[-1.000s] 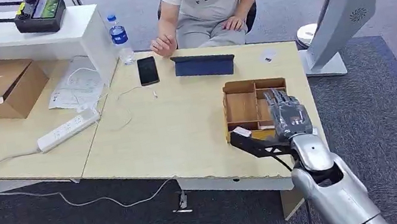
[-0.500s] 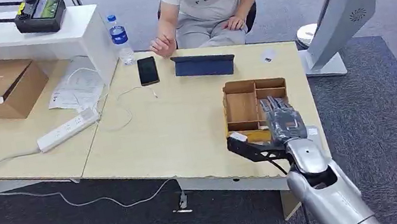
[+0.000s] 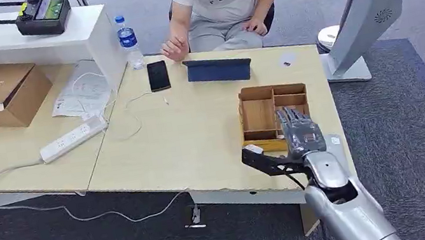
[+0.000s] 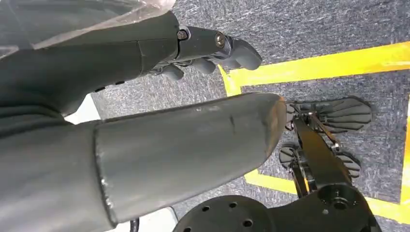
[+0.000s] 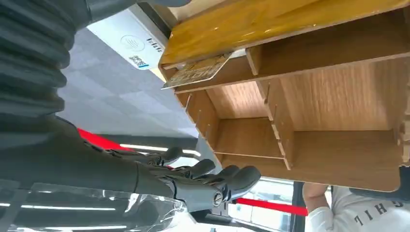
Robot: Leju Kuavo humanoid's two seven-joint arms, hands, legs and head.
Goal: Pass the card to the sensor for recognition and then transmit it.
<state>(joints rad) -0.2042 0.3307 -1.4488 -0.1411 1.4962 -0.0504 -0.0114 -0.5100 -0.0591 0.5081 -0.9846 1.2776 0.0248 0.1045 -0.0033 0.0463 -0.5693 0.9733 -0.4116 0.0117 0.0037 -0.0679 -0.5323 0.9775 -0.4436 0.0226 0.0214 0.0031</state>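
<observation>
Right hand open above the card tray, nothing picked up yet.

The left hand (image 4: 193, 48) hangs by the robot's side over the carpet, its fingers extended and holding nothing. Further right, the right hand (image 3: 302, 131) hovers with its fingers spread and apart over the near end of the wooden organizer (image 3: 259, 114), holding nothing. In the right wrist view the card (image 5: 196, 72) lies in the tray's compartment nearest that hand, tilted against a wooden edge, its long axis running along the tray's near wall and one short end poking out past the rim. Just beyond the tray on the hand's outer side lies the white sensor (image 5: 128, 41). Risk: the dividers are close, so the fingers may jam on wood, or push the leaning card flat where it is hard to pinch.
</observation>
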